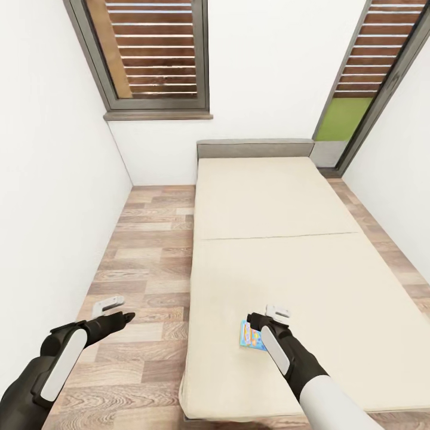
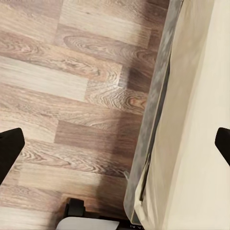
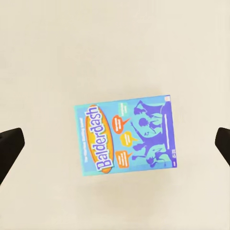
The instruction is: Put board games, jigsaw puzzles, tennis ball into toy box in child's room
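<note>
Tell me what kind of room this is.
Probably a bedroom: a wide beige bed with a grey headboard, a wood-plank floor, slatted windows, and a small blue board game lying on the mattress.

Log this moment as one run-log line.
right gripper: open, above blue board game | game: flat on bed, ungrasped | left gripper: open, over wood floor beside bed
</note>
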Motion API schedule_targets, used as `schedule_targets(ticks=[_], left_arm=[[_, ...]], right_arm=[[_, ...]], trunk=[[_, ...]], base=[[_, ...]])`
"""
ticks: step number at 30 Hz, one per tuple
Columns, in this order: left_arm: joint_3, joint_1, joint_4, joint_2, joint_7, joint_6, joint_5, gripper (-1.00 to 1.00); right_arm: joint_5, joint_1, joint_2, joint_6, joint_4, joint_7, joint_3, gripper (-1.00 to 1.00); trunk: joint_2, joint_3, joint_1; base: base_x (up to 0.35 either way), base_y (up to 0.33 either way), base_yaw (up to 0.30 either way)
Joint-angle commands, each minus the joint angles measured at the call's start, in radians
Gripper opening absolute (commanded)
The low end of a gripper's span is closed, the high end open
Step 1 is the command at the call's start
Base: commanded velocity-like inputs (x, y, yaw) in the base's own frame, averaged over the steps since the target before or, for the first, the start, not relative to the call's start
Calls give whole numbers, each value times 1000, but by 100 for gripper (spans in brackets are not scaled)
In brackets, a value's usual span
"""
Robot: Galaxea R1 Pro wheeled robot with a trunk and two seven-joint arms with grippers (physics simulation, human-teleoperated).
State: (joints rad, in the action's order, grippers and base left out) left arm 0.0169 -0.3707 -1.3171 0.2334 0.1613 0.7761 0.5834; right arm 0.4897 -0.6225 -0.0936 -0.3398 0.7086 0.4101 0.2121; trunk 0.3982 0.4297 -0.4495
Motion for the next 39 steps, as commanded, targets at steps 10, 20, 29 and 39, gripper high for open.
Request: schedule_targets(ticks=[10, 20, 29, 39], left_arm=[[0, -1, -2, 1, 8, 4, 11, 100], [0, -1, -2, 1, 9, 5, 11, 100], [0, -1, -2, 1, 9, 4, 11, 100], [0, -1, -2, 1, 9, 4, 10, 100]], right_arm=[[7, 0, 0, -1, 2, 9, 5, 100], [9, 0, 0, 44, 2, 4, 6, 100], [9, 0, 0, 51, 2, 3, 6, 100], [9, 0, 1, 53, 2, 3, 6, 100]], trunk=[[2, 2, -1], [2, 2, -1], [2, 2, -1], [2, 2, -1]], base=[[0, 0, 0], [0, 0, 0], [0, 0, 0], [0, 0, 0]])
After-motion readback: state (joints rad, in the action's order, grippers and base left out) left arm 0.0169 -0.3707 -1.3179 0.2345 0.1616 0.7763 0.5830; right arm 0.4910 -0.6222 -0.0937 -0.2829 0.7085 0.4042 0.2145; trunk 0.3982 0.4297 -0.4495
